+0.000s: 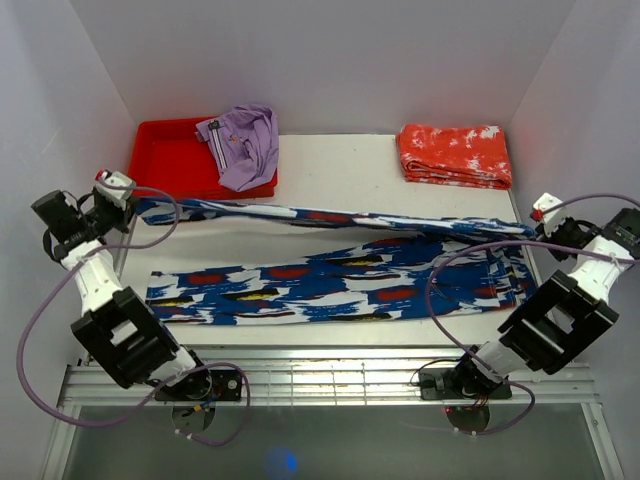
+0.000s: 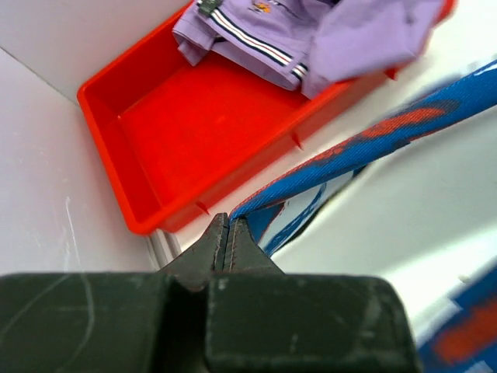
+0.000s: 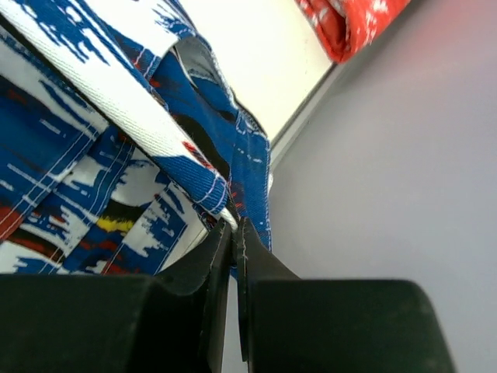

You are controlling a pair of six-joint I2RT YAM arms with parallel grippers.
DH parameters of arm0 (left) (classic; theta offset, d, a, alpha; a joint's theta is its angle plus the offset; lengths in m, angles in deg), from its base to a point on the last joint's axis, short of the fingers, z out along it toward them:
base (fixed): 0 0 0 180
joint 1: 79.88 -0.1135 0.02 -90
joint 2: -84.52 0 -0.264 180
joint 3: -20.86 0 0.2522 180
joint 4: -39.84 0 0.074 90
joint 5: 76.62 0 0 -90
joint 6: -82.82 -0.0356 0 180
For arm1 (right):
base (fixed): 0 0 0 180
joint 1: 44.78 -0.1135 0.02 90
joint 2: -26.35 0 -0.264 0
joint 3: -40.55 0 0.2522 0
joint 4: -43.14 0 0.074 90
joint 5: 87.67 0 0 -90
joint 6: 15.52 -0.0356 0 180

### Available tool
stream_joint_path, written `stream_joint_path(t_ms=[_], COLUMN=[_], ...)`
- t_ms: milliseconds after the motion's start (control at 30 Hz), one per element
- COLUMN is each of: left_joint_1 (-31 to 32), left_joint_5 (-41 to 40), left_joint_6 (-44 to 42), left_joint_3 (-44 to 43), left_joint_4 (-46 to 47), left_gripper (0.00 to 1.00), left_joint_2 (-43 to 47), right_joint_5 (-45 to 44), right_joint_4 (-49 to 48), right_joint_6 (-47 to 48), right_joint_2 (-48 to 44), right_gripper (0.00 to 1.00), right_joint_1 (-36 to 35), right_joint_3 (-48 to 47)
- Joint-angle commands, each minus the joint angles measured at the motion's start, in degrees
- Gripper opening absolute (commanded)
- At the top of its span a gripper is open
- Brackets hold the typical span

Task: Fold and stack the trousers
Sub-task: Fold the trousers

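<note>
The trousers [image 1: 330, 285], in a blue, white and black print with red patches, lie lengthwise across the table. One leg lies flat near the front. The other leg is stretched taut above the table between both grippers. My left gripper [image 1: 128, 200] is shut on its left end, beside the red tray; the left wrist view shows the jaws pinching the blue cloth [image 2: 326, 167] at the gripper tip [image 2: 230, 221]. My right gripper [image 1: 535, 228] is shut on the waist end at the far right; the right wrist view shows the cloth [image 3: 155, 132] clamped at its tip [image 3: 234, 227].
A red tray [image 1: 165, 160] at the back left holds a lilac garment [image 1: 243, 145], also in the left wrist view [image 2: 311, 39]. A folded orange-red garment with white splotches [image 1: 455, 155] lies at the back right. White walls stand close on both sides.
</note>
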Motion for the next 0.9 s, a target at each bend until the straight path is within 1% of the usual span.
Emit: stream_joint_path(t_ms=[0, 33, 67, 133, 167, 200, 233, 267, 300, 333, 367, 400, 467, 533, 633, 700, 733, 767, 833, 867], left_joint_1=[-8.1, -9.1, -9.6, -11.2, -12.1, -12.9, -14.5, -15.1, -15.4, -15.4, -15.4, -15.4, -15.4, -15.7, -16.2, -16.2, -16.1, -16.2, -16.2, -16.4], left_joint_5=[-2.7, -2.2, -2.0, -1.7, -1.5, -1.8, -2.1, -2.7, -5.1, -6.6, -7.9, -10.6, -13.5, -16.3, -15.3, -14.4, -14.3, -16.1, -19.0, -21.0], left_joint_6=[-9.9, -12.8, -18.3, -26.0, -30.8, -40.0, -42.4, -43.8, -48.2, -50.2, -51.5, -52.3, -52.1, -53.0, -53.4, -55.4, -57.6, -63.0, -67.3, -68.8], left_joint_3=[3.4, 6.5, 8.5, 14.1, 15.9, 17.7, 20.6, 21.3, 21.5, 21.1, 19.3, 18.0, 13.9, 11.7, 9.7, 9.2, 9.2, 9.6, 11.6, 12.0], left_joint_4=[-1.6, -3.8, -7.9, -13.1, -19.3, -22.1, -24.1, -25.0, -26.9, -30.8, -32.5, -34.1, -37.4, -40.5, -41.9, -44.2, -47.8, -49.4, -51.7, -52.1], left_gripper=[0.00, 0.00, 0.00, 0.00, 0.00, 0.00, 0.00, 0.00, 0.00, 0.00, 0.00, 0.00, 0.00, 0.00, 0.00, 0.00, 0.07, 0.14, 0.25, 0.26], left_joint_2=[6.9, 7.9, 9.8, 11.5, 12.2, 12.9, 12.9, 12.5, 10.1, 8.2, 6.1, 1.6, -2.6, -7.0, -7.7, -6.9, -6.3, -5.0, -3.1, -1.4], right_joint_5=[-7.8, -8.5, -9.3, -11.8, -12.5, -14.1, -15.1, -16.1, -17.6, -18.1, -18.5, -18.8, -18.7, -18.7, -18.7, -18.6, -18.6, -18.6, -18.6, -18.4], right_joint_4=[-4.5, -3.8, -3.3, -3.5, -3.6, -3.6, -3.7, -4.3, -5.1, -5.5, -6.0, -6.3, -6.0, -5.7, -5.1, -3.5, -3.2, -3.1, -3.3, -3.1], right_joint_6=[12.1, 14.2, 18.2, 22.0, 23.9, 27.2, 29.2, 31.3, 33.9, 35.0, 35.8, 35.8, 35.5, 35.9, 36.3, 36.8, 37.2, 38.0, 38.8, 38.9], right_joint_2=[-3.3, -3.5, -3.8, -4.4, -4.6, -4.6, -4.4, -4.2, -3.9, -3.6, -3.4, -3.0, -2.7, -2.7, -2.9, -3.4, -3.7, -4.1, -5.2, -5.5], right_gripper=[0.08, 0.08, 0.08, 0.08, 0.08, 0.08, 0.08, 0.08, 0.08, 0.08, 0.08, 0.08, 0.08, 0.08, 0.08, 0.08, 0.08, 0.08, 0.08, 0.08], right_joint_1=[9.8, 10.5, 11.2, 11.7, 12.0, 12.5, 12.8, 13.6, 14.1, 14.4, 14.9, 14.9, 15.0, 15.0, 14.9, 15.0, 14.9, 15.0, 15.0, 15.0], right_joint_3=[4.4, 8.0, 9.9, 13.9, 17.4, 19.0, 20.5, 23.3, 24.5, 25.2, 25.7, 25.7, 24.8, 24.5, 24.3, 24.1, 24.2, 24.3, 25.0, 24.9])
